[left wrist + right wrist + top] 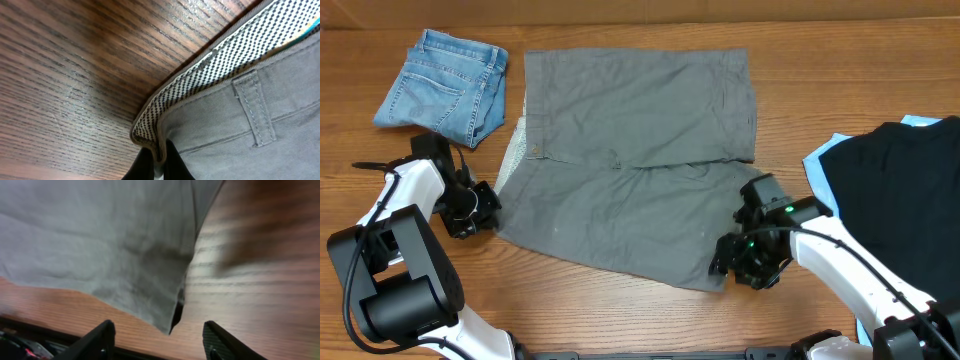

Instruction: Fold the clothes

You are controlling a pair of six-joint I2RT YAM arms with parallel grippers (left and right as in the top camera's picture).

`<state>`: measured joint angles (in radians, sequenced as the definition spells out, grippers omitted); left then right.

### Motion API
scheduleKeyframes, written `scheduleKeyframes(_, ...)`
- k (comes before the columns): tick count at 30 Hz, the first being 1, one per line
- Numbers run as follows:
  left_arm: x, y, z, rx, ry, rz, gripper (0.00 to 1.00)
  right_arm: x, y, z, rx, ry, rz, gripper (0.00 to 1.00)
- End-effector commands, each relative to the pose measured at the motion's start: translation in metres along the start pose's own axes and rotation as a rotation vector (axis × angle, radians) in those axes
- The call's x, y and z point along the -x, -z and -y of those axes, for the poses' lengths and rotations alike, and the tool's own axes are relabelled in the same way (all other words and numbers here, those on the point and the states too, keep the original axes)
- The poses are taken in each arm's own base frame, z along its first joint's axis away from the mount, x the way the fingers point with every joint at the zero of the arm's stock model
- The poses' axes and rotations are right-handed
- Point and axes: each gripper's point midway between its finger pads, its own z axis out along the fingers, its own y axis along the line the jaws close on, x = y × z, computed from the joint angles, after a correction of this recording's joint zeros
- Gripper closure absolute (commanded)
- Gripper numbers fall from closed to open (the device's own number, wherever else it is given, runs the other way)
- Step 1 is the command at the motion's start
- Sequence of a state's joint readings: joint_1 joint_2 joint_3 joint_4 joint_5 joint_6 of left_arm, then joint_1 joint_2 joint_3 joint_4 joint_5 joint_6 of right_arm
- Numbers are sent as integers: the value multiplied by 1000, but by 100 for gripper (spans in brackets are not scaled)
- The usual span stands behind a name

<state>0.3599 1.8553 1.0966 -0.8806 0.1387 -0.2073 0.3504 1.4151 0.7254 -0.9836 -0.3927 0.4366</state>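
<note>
The grey shorts [630,160] lie spread flat in the middle of the table, waistband to the left, legs to the right. My left gripper [480,212] is shut on the near corner of the waistband, where the checked lining shows [200,75]; the fingers [159,162] pinch the band's edge. My right gripper [738,268] is open just off the near leg's hem corner [167,322], which lies between and ahead of the two fingers [159,340] without touching them.
Folded blue denim shorts [445,85] lie at the far left. A black garment [900,190] on a light blue one [820,160] lies at the right edge. Bare wood table [620,310] runs along the near edge.
</note>
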Motion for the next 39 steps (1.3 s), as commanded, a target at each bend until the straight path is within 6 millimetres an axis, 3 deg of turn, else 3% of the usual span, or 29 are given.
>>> scheduleKeyframes(1,-11,-22,-3,3,13,-75,96,-13,-12,-2,15,-30,-34,39)
scheduleKeyframes(8,-12,-21,-2,-2,10,-82,96,-17,-32,17,-31,-118,-17,53)
scheduleKeyframes(18,-10,-17,-1,-3,6,-82,96,-9,-34,5,35,13,13,70)
scheduleKeyframes(21,-8,-12,0,-3,-3,-80,96,-10,-34,5,35,16,7,96)
scheduleKeyframes(24,-3,-2,2,-3,-27,-74,96,-10,-28,9,0,-39,8,96)
scheduleKeyframes(29,6,25,6,1,-36,-49,96,1,9,15,-116,-120,103,96)
scheduleKeyframes(35,-1,70,11,-7,-42,-8,96,12,93,0,-169,-155,305,96)
scheduleKeyframes(39,-13,108,14,-24,-53,81,96,6,145,-20,-105,-158,403,96)
